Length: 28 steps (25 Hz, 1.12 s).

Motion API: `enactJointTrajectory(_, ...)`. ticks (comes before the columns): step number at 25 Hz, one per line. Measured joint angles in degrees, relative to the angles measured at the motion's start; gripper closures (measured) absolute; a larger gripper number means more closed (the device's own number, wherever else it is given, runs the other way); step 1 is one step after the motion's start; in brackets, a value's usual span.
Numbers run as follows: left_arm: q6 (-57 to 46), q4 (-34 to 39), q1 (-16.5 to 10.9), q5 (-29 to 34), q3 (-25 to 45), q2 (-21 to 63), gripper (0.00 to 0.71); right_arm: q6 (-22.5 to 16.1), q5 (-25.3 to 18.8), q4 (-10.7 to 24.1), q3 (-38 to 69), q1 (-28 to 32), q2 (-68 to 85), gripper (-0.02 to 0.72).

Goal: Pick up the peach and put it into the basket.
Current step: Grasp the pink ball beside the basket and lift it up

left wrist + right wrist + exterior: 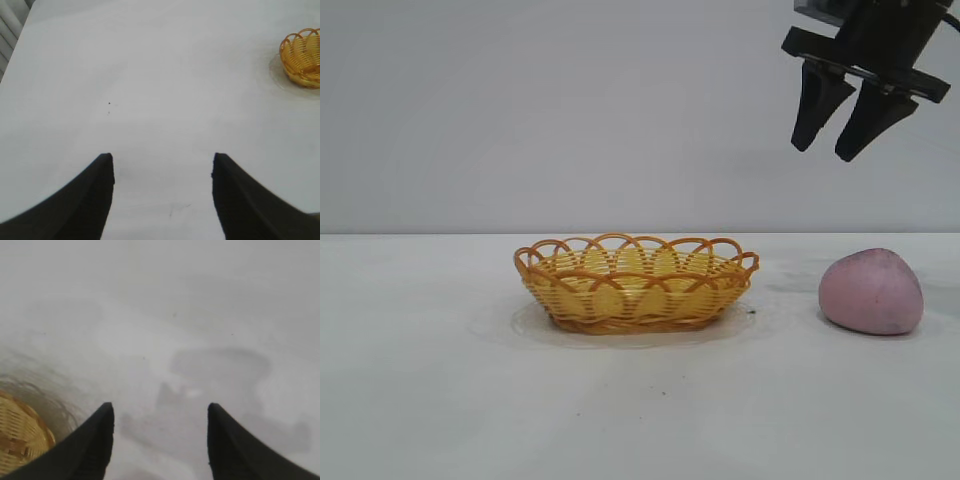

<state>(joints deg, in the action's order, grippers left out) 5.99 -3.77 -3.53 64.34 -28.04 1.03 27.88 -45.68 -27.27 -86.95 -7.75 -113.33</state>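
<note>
Right gripper (828, 150) open above peach (871, 291).

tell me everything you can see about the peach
The peach is a matte, dusty-pink rounded lump with faint purplish mottling and a slightly pointed top edge. It rests directly on the white table, to the right of the wicker basket and clear of it, uncut and whole. Nothing grips it: the right gripper hangs open well above it. It appears only in the exterior view.
</note>
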Motion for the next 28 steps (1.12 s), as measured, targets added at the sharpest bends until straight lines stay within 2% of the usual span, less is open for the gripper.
enactJointTrajectory(7,0.00,0.13,0.00,-0.09,0.00,0.00,0.329,0.00,-0.43,1.05,0.00,0.00,0.25,0.311)
enactJointTrajectory(12,0.00,0.13,0.00,-0.09,0.00,0.00,0.329,0.00,-4.70,6.88,0.00,0.00,3.15,0.311)
enactJointTrajectory(17,0.00,0.13,0.00,-0.09,0.00,0.00,0.329,0.00,-11.88,8.60,0.00,0.00,6.64,0.311)
enactJointTrajectory(19,-0.02,0.13,0.00,-0.09,0.00,0.00,0.329,-1.90,-16.72,9.14,0.00,0.00,7.12,0.311)
enactJointTrajectory(22,-0.02,0.13,0.00,-0.09,0.00,0.00,0.329,-7.55,-22.97,10.77,0.00,0.00,7.12,0.311)
enactJointTrajectory(25,-0.02,0.13,0.00,-0.09,0.00,0.00,0.329,-12.80,-24.12,13.98,0.00,-0.61,7.12,0.311)
enactJointTrajectory(28,-0.02,0.13,0.00,-0.09,0.00,0.00,0.329,-17.93,-24.47,14.38,0.00,-1.49,7.12,0.311)
